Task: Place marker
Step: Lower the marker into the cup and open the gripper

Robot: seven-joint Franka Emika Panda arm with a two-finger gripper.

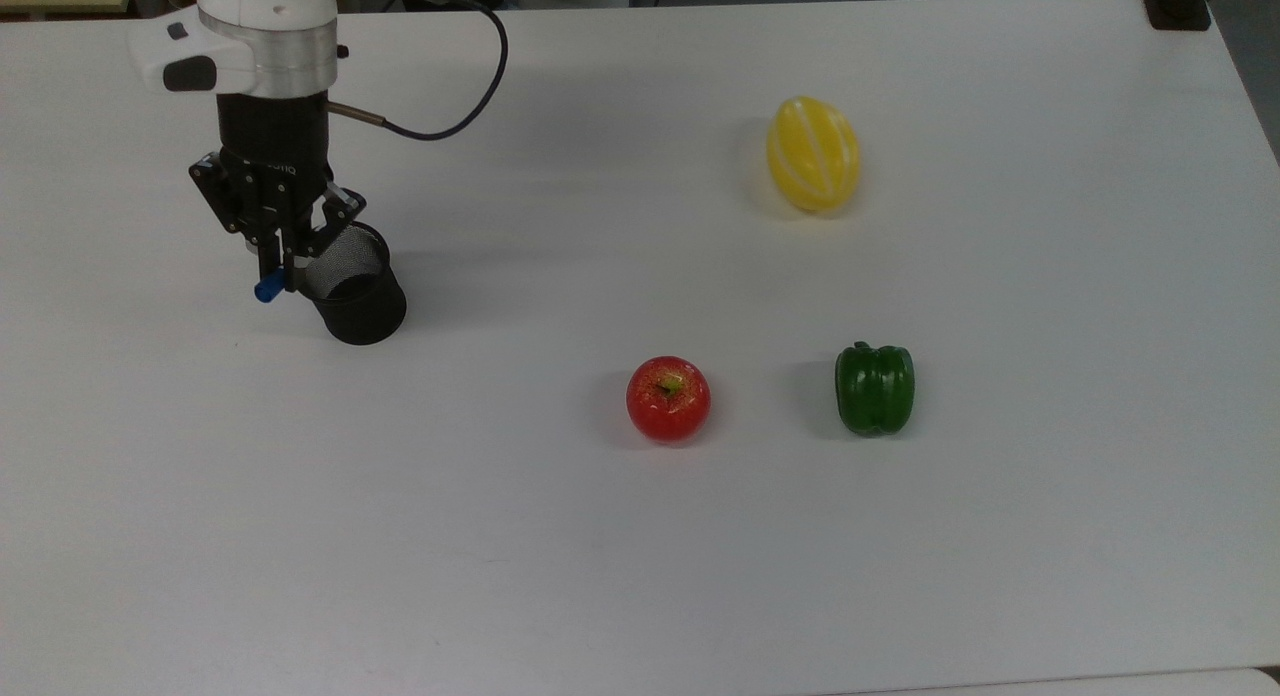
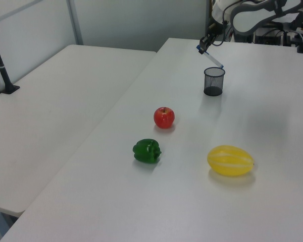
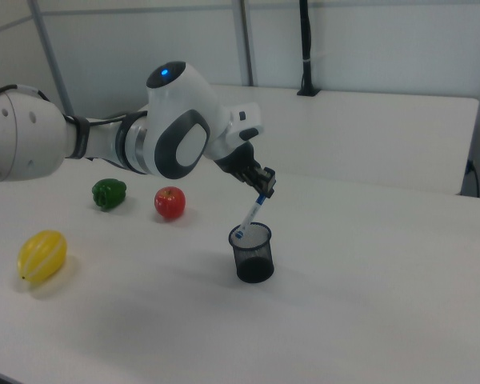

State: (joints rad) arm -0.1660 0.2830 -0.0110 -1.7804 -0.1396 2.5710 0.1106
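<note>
In the top view, the black two-finger gripper [image 1: 283, 266] covers most of the slim white-barrelled marker with blue ends [image 1: 267, 290]; only one blue end protrudes below the fingers, at the top view's left of the black mesh cylindrical cup [image 1: 358, 311]. The gripper also overlaps part of the cup's rim. In the left view the gripper [image 2: 204, 44] is small and its fingers are hard to make out.

In the right view the marker [image 3: 250, 214] runs tilted, from between the fingers of the gripper [image 3: 264, 188] down to the cup [image 3: 252, 256], its lower blue end at the rim opening. Whether it touches the mesh cannot be determined.

The fingers are clamped narrowly on the marker's upper part, holding it clear of the white table [image 1: 700, 536].
</note>
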